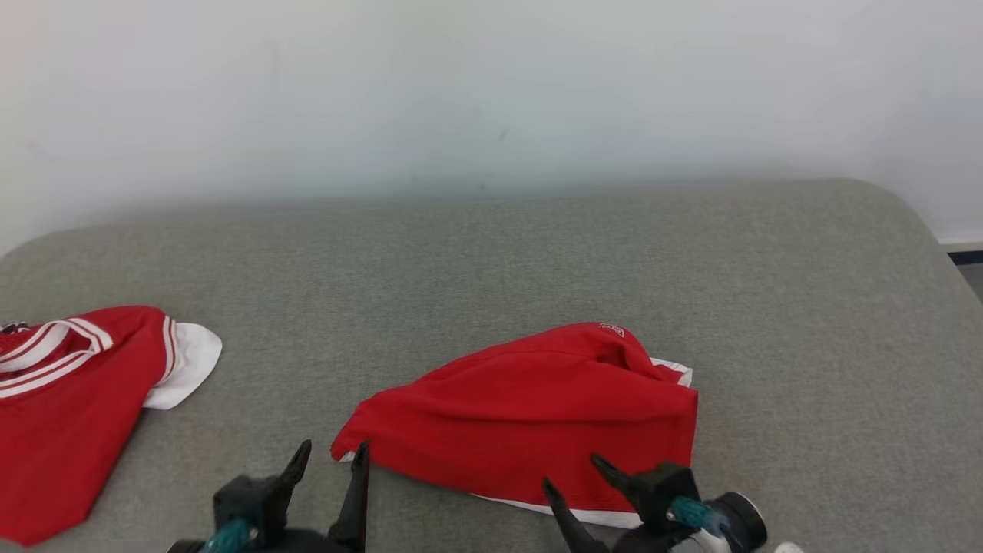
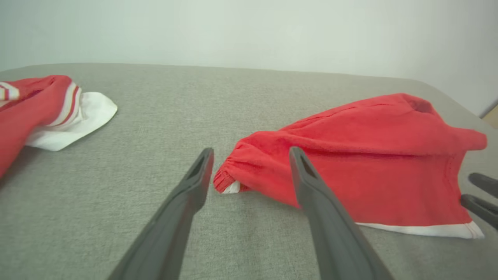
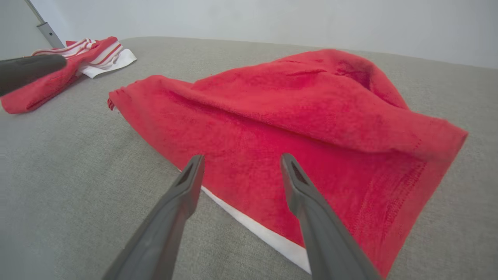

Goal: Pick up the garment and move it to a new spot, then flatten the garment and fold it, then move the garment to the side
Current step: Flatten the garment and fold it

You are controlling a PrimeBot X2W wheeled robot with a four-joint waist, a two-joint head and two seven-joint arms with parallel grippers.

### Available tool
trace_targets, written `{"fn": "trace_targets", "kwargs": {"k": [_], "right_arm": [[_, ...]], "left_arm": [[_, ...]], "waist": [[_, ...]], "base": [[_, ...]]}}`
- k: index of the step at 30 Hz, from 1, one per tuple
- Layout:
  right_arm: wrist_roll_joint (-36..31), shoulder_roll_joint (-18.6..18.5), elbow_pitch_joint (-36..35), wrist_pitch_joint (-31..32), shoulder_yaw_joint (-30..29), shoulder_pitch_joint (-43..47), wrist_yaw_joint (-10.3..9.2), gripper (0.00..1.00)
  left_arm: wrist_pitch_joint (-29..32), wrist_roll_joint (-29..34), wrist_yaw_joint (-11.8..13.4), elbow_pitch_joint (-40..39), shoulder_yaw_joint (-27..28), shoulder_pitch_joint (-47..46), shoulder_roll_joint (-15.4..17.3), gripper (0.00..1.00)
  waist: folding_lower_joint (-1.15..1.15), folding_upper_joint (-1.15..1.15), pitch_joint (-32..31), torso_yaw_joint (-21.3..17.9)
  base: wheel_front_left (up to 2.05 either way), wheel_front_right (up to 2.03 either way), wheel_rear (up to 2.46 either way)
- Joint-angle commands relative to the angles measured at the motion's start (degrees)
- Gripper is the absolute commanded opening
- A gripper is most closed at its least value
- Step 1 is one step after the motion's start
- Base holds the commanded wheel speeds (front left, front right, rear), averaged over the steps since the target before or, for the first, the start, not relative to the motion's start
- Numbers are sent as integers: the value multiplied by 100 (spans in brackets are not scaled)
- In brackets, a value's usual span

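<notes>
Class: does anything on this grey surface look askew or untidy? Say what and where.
The red garment in the middle lies humped and creased, not flat. Another red-and-white garment lies crumpled at the left edge of the surface.

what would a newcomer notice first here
A crumpled red garment with a white hem lies mid-front on the grey padded surface. Both open grippers sit at its near edge: the left gripper at its left corner, the right gripper by the hem. A second red, white-striped garment lies far left.

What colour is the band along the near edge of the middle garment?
The band is white; the garment is red. Best in the right wrist view.
</notes>
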Motion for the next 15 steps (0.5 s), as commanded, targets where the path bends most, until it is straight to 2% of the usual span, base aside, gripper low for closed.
{"fn": "trace_targets", "kwargs": {"k": [1, 5, 15], "right_arm": [[71, -19, 116, 127, 111, -180, -12, 100], [98, 2, 374, 327, 280, -498, -12, 100], [227, 26, 1025, 578, 463, -1126, -12, 100]], "left_arm": [[-426, -4, -120, -72, 55, 224, 11, 100], [-1092, 24, -324, -92, 108, 489, 43, 100], [-1475, 306, -349, -86, 378, 727, 21, 100]], "waist": [[0, 0, -16, 201], [0, 0, -52, 497], [0, 0, -30, 1206]], "base": [[0, 0, 0], [0, 0, 0], [0, 0, 0]]}}
